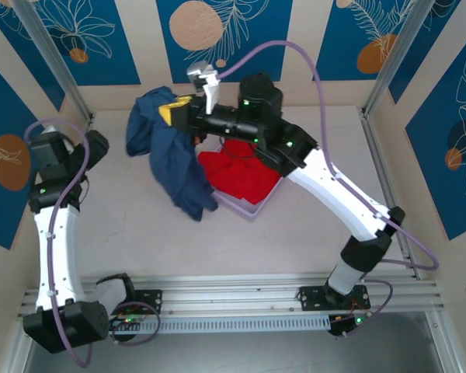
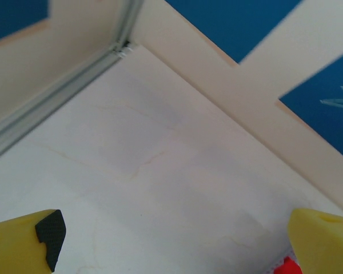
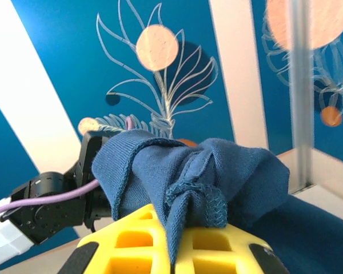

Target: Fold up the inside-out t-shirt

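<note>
Hanging from the clenched right hand [image 1: 178, 113], navy t-shirt [image 1: 171, 159], bunched on top

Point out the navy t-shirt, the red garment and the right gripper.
navy t-shirt [image 1: 171, 165], top view, hanging body cloth.
red garment [image 1: 237, 177], top view, its crumpled middle.
right gripper [image 1: 173, 113], top view, yellow fingertips pinching cloth.

White arm links [image 1: 334, 190], black joints [image 1: 260, 97], purple cables [image 1: 291, 43], yellow tool fingers [image 2: 323, 242]

Bunched t-shirt [image 3: 188, 171] hides the right gripper's [image 3: 174, 245] tips at the right wrist view's lower middle. The left gripper's [image 2: 171, 245] fingers [image 2: 23, 240] are cropped at the bottom corners.
</note>
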Controlling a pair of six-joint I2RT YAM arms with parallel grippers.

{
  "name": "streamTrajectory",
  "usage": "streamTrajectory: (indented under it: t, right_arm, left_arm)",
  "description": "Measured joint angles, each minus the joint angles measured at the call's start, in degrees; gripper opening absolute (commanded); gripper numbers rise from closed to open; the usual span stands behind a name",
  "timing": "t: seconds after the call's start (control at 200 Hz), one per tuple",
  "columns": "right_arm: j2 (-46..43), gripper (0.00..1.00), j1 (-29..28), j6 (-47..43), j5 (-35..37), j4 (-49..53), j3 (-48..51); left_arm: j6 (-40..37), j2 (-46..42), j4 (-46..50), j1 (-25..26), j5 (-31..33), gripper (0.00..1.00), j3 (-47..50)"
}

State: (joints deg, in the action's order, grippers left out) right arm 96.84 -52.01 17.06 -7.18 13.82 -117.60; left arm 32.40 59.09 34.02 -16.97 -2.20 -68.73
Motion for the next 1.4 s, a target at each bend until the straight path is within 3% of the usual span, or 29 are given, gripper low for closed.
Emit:
streamTrajectory:
  t: [0.095, 0.23, 0.27, 0.375, 0.4, 0.44, 0.48, 0.6, 0.8, 1.025, 1.24, 1.4]
  right_arm:
    - [4.26, 0.00, -0.66, 1.42, -0.70, 0.81, -2.36]
    - [12.24, 0.00, 0.48, 4.50, -0.90, 2.29, -4.63]
    - [15.85, 0.11, 1.11, 5.33, -1.07, 3.39, -6.08]
    - [25.44, 0.55, 2.62, 5.84, -0.94, 9.42, -11.69]
    - [27.17, 0.69, 2.97, 5.64, -0.68, 11.15, -12.39]
    - [28.74, 0.81, 3.50, 5.11, 0.00, 13.97, -12.39]
    - [29.18, 0.86, 4.07, 4.31, 0.92, 16.37, -10.82]
    - [22.03, 0.88, 6.21, 2.10, 5.25, 19.67, 2.56]
    - [2.36, 0.88, 12.66, 1.84, 12.87, 22.77, 24.04]
    - [-5.31, 0.88, 17.99, 3.93, 18.71, 24.17, 36.63]
    - [-8.50, 0.88, 22.71, 4.39, 20.33, 25.83, 43.01]
    - [-12.96, 0.88, 25.46, 4.35, 20.33, 26.25, 44.50]
  left_arm:
    - [0.07, -1.25, 2.45, -3.93, -0.39, 1.00, -1.29]
    - [-0.81, -2.56, 4.74, -4.79, -0.35, 1.00, -3.76]
    - [-1.14, -3.13, 5.11, -4.76, -0.46, 1.00, -4.11]
    - [-1.79, -4.24, 5.84, -4.37, -2.05, 1.00, -4.17]
    - [-1.97, -4.33, 5.97, -4.09, -2.67, 1.00, -4.15]
    - [-2.36, -4.48, 5.86, -3.45, -3.93, 1.00, -4.00]
    - [-2.54, -4.74, 5.60, -2.56, -5.38, 1.00, -3.45]
    - [-2.51, -6.47, 4.02, 2.64, -9.31, 0.99, 1.77]
    - [-2.54, -4.26, -0.50, 17.49, -11.87, 0.98, 13.03]
    - [-5.90, 18.03, -6.71, 32.87, -12.72, 0.99, 9.22]
    - [-9.77, 39.36, -9.73, 37.90, -12.81, 0.99, -2.54]
    - [-11.45, 48.24, -10.58, 40.35, -13.73, 0.96, -9.94]
